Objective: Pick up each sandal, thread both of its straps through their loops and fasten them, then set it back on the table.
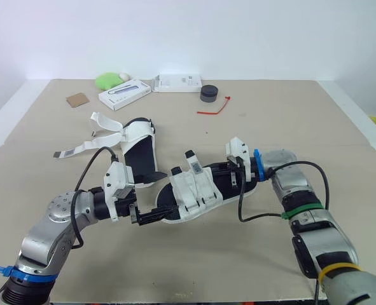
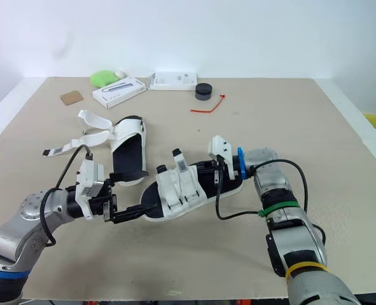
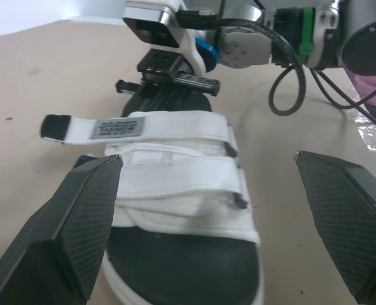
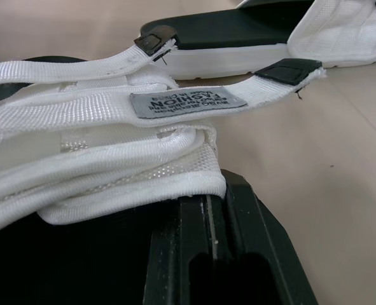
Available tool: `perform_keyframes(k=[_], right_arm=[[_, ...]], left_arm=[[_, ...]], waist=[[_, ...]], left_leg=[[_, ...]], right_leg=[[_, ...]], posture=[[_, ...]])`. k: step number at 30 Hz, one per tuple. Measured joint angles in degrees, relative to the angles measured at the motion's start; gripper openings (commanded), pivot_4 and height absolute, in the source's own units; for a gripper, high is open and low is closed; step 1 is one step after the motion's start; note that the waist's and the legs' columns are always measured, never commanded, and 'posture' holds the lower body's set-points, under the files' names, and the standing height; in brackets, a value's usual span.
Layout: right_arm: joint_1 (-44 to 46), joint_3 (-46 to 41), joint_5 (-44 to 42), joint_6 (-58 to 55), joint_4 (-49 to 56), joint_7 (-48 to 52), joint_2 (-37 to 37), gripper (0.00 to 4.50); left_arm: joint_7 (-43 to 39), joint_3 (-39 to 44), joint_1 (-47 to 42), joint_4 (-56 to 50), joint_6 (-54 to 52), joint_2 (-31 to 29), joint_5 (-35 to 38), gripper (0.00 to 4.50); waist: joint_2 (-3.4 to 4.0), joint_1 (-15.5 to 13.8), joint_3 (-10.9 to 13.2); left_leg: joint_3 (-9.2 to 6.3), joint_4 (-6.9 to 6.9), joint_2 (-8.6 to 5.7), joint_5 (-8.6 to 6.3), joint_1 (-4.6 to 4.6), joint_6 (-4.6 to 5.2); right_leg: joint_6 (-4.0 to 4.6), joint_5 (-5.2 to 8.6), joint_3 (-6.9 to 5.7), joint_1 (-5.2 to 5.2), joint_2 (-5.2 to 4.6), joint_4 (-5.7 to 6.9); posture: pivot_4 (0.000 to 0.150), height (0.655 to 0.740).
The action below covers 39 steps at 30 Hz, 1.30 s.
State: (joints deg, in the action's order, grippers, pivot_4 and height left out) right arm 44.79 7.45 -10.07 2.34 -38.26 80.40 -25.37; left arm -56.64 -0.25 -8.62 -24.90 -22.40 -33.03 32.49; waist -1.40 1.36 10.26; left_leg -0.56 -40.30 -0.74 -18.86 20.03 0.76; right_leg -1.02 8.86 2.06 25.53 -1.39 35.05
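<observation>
A black-soled sandal with two white straps (image 1: pixel 191 190) lies at the middle of the table between my grippers. Both straps (image 3: pixel 175 159) cross its top, and one labelled strap end (image 3: pixel 67 127) sticks out sideways. My left gripper (image 1: pixel 165 192) is open, its fingers (image 3: pixel 79 216) spread on either side of the toe end. My right gripper (image 1: pixel 222 175) is shut on the heel end, its finger (image 4: pixel 226 254) lying on the black insole. A second sandal (image 1: pixel 139 149) rests behind and to the left, its white straps (image 1: pixel 89 143) loose and spread out.
Along the far edge sit a white box (image 1: pixel 124 94), another white box (image 1: pixel 178 82), a green object (image 1: pixel 108 79), a black round item (image 1: pixel 208 93), a red tie (image 1: pixel 214 107) and a brown card (image 1: pixel 77 99).
</observation>
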Motion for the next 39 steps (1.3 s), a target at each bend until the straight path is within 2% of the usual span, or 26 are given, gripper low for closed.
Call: perform_keyframes(k=[3, 5, 8, 9, 11, 12, 17, 21, 25, 34, 39], right_arm=[[-2.8, -2.9, -1.9, -4.9, 4.9, -3.9, -0.8, 0.15], [-4.9, -7.2, -4.5, -11.1, 9.4, -10.0, -1.9, 0.15], [-6.0, -16.7, -7.6, -19.4, 13.9, -24.6, -2.3, 0.15], [-5.8, -22.1, -8.0, -21.9, 15.0, -33.9, -2.4, 0.15], [-5.8, -24.5, -8.1, -23.1, 15.7, -38.9, -2.4, 0.15], [-5.8, -28.1, -7.8, -25.1, 17.4, -48.4, -1.6, 0.15], [-7.0, -31.3, -5.8, -29.5, 22.2, -64.8, 2.1, 0.15], [-8.1, -30.2, -5.1, -34.4, 22.5, -73.5, 6.3, 0.15], [-8.3, -31.1, -4.9, -38.1, 23.9, -80.3, 7.4, 0.15], [-10.6, -31.7, -6.0, -39.0, 27.8, -83.4, 8.2, 0.15], [-11.8, -31.8, -7.0, -39.0, 29.5, -82.6, 8.2, 1.73]], left_arm=[[0.0, -0.2, -0.6, 0.0, 0.0, 0.0, 0.0, 4.5], [0.1, -0.3, -1.2, 0.2, 0.0, 0.0, -0.1, 4.5], [0.1, -0.7, -2.3, 1.1, 0.0, 0.3, -0.2, 4.5], [0.2, -0.9, -3.1, 1.6, 0.0, 0.4, -0.5, 4.5], [0.2, -1.0, -3.3, 1.8, 0.0, 0.4, -0.6, 4.5], [0.3, -1.2, -3.8, 2.1, 0.0, 0.6, -0.7, 4.5], [0.5, -1.6, -4.8, 2.6, 0.0, 0.7, -1.1, 4.5], [1.0, -2.1, -5.4, 3.1, 0.1, 0.9, -1.3, 4.5], [1.4, -2.2, -5.5, 3.6, 0.1, 1.1, -2.1, 4.5], [1.6, -2.4, -4.6, 3.6, 1.1, 1.5, -2.4, 4.5], [1.4, -2.7, -4.7, 3.8, 1.2, 1.5, -2.6, 4.5]], waist=[[0.0, 0.0, 0.0], [0.0, -0.2, 0.0], [0.0, -0.3, 0.0], [0.0, -0.3, 0.0], [0.0, -0.2, 0.0], [0.0, -0.2, 0.0], [0.01, 0.4, 0.0], [0.02, 0.7, 0.0], [0.02, 0.6, 0.0], [0.03, 0.6, 0.0], [0.03, 0.6, 0.0]], left_leg=[[-0.02, 0.0, -0.03, 0.0, 0.03, 0.0], [-0.1, -0.01, -0.07, 0.01, 0.09, -0.02], [-0.16, -0.01, -0.13, 0.03, 0.14, -0.06], [-0.19, -0.01, -0.14, 0.04, 0.16, -0.06], [-0.18, 0.0, -0.13, 0.03, 0.16, -0.06], [-0.18, 0.0, -0.1, 0.03, 0.19, -0.05], [0.08, 0.03, 0.02, 0.01, 0.24, -0.01], [0.19, 0.02, 0.04, 0.05, 0.16, 0.02], [0.22, 0.02, 0.0, 0.06, 0.28, 0.04], [0.26, 0.02, -0.01, 0.0, 0.39, 0.12], [0.27, 0.02, -0.01, 0.0, 0.38, 0.12]], right_leg=[[-0.01, 0.0, -0.02, 0.0, -0.02, 0.0], [-0.01, 0.0, -0.09, 0.0, -0.06, -0.01], [-0.02, 0.0, -0.14, 0.01, -0.1, -0.02], [-0.02, 0.0, -0.15, 0.0, -0.09, -0.02], [-0.02, 0.0, -0.14, 0.0, -0.04, -0.02], [-0.01, 0.01, -0.12, 0.03, -0.01, -0.02], [-0.02, 0.0, 0.26, 0.1, 0.22, 0.02], [-0.1, -0.03, 0.57, 0.12, 0.39, 0.03], [-0.18, -0.06, 0.63, 0.26, 0.37, 0.02], [-0.24, -0.03, 0.65, 0.37, 0.33, 0.0], [-0.24, -0.03, 0.66, 0.37, 0.36, 0.0]], posture=[[0.15, 0.74], [0.15, 0.74], [0.15, 0.74], [0.15, 0.74], [0.15, 0.74], [0.15, 0.74], [0.15, 0.74], [0.15, 0.74], [0.15, 0.74], [0.15, 0.74], [0.15, 0.74]])
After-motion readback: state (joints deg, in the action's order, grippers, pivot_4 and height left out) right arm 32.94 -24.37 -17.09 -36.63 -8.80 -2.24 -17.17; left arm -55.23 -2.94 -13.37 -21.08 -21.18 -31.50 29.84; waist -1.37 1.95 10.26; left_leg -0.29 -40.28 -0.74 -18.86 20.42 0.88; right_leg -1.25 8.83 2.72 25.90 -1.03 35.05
